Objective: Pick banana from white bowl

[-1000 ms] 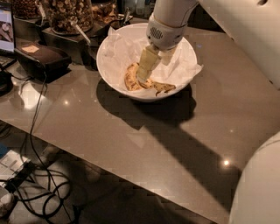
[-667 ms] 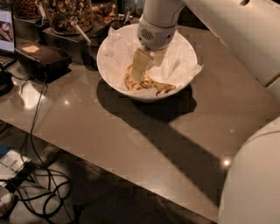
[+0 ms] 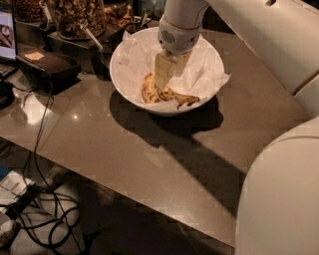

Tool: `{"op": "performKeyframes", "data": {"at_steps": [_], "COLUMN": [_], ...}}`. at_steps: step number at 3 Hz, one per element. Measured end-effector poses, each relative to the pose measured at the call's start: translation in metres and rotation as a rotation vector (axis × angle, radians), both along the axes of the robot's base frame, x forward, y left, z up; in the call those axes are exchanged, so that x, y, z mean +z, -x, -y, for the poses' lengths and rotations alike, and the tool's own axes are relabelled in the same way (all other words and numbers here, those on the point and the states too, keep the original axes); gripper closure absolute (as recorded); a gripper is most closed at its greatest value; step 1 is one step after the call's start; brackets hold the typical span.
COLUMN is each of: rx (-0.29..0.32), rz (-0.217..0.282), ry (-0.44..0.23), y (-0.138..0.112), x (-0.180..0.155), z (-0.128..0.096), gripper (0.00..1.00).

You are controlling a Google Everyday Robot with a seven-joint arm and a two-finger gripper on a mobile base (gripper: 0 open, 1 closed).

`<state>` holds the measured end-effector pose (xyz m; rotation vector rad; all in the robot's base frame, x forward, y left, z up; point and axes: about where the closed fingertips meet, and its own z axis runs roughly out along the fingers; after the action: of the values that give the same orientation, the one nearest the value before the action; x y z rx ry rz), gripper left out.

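Note:
The white bowl (image 3: 123,79) stands on the grey table (image 3: 149,154) at the back, lined with crumpled white paper (image 3: 209,69). A brown-spotted yellow banana (image 3: 185,100) lies curved on the bowl's bottom. My gripper (image 3: 160,85) reaches straight down into the bowl from the white wrist above, and its tip is at the banana's left half. The gripper hides part of the banana.
Glass jars of nuts (image 3: 75,15) and dark trays stand behind the bowl on the left. A black box (image 3: 47,67) sits at the table's left edge. Cables (image 3: 40,209) lie on the floor below. My white body (image 3: 279,189) fills the right foreground.
My wrist has shifted slightly left over the bowl. The gripper stays down at the banana, and the bowl and banana have not moved.

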<state>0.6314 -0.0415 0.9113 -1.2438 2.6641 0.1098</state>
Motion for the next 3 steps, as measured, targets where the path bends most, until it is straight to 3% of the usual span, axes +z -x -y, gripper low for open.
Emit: {"op": "performKeyframes", "data": {"at_steps": [3], "rx": [-0.035], "rz": [-0.020], "ry": [0.015], "y": [-0.006], "x": [-0.014], "z": [0.006], "gripper": [0.50]}}
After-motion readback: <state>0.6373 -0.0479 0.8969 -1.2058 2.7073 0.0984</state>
